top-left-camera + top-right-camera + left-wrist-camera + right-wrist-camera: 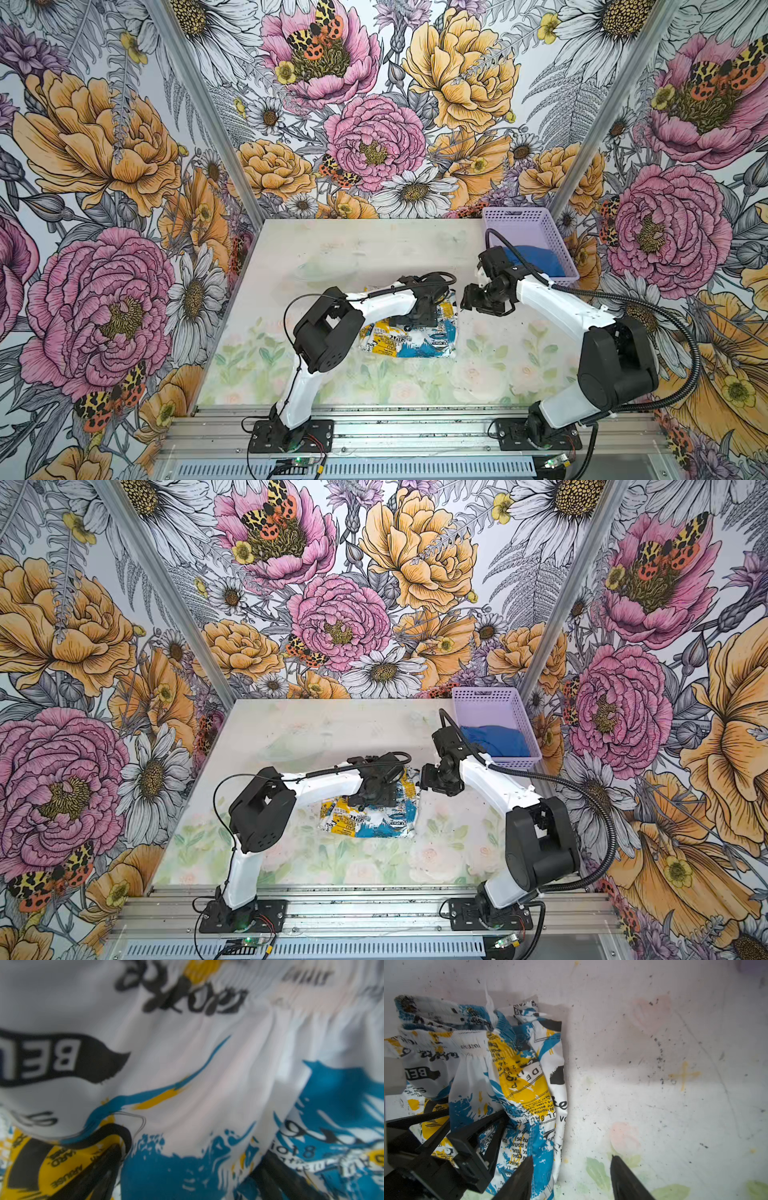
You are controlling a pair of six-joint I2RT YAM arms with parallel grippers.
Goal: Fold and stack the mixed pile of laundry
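Lying folded on table, printed garment

Blind spots
Left wrist view: printed garment blurred. Right of centre in a top view, my right arm half-hides the blue T-shirt.

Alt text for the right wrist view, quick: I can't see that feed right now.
A white fabric garment printed with black newspaper-style text and yellow and blue splashes lies folded and rumpled on the pale, speckled table. The left gripper is open over it; the right gripper hovers open at its edge, holding nothing.
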